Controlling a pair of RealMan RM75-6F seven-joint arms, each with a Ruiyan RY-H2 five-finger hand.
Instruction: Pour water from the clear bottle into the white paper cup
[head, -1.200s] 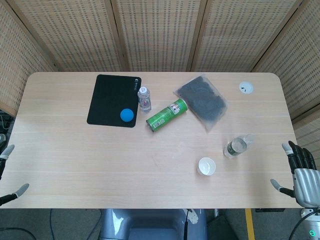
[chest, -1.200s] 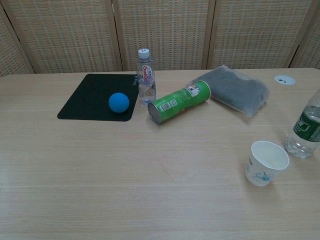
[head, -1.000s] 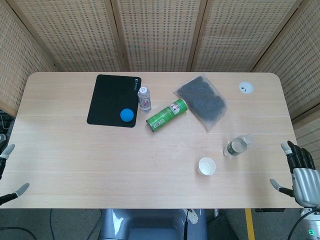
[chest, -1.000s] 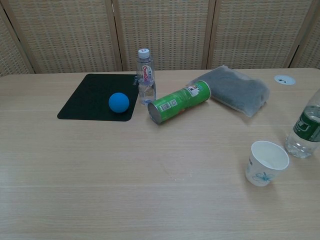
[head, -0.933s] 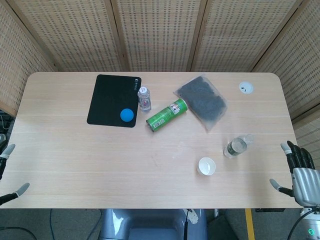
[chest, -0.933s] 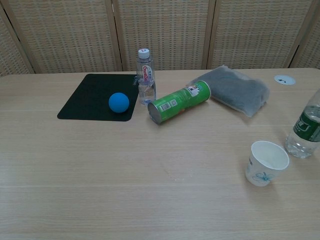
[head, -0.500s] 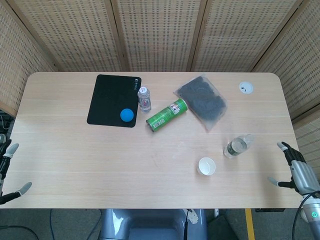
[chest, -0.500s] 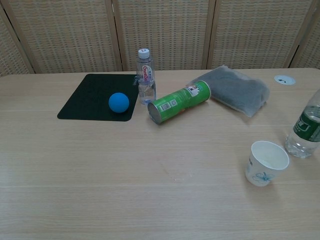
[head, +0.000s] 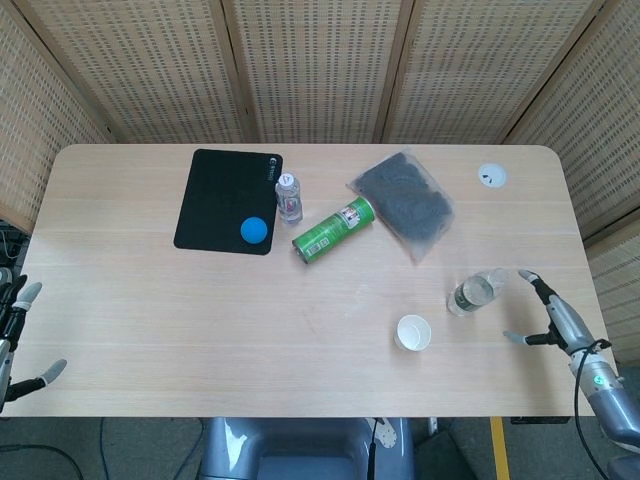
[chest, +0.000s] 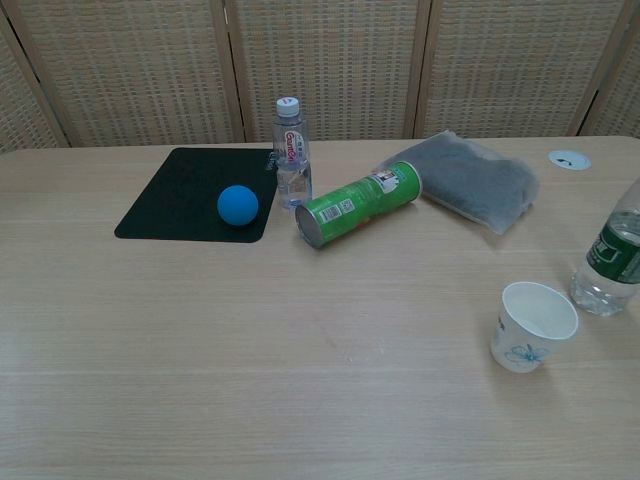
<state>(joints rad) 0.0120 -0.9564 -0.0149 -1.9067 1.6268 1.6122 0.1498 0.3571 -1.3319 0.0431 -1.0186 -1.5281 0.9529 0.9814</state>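
A clear bottle with a green label (head: 472, 292) stands upright at the table's right side; the chest view shows it at the right border (chest: 612, 265). The white paper cup (head: 412, 333) stands upright and empty just left of and nearer than that bottle, with a blue print on its side (chest: 533, 326). My right hand (head: 550, 312) is over the table's right edge, a short way right of the bottle, fingers spread and holding nothing. My left hand (head: 12, 335) hangs off the left edge, also spread and empty. Neither hand shows in the chest view.
A second small clear bottle (head: 288, 196) stands by a black mat (head: 225, 200) carrying a blue ball (head: 254, 230). A green can (head: 333, 229) lies on its side mid-table. A grey bag (head: 405, 203) and a white disc (head: 491, 176) lie at the back right.
My right hand has swung in from beyond the right edge toward the green-label bottle, turning edge-on. The left hand has barely moved. Bottle and cup have not moved.
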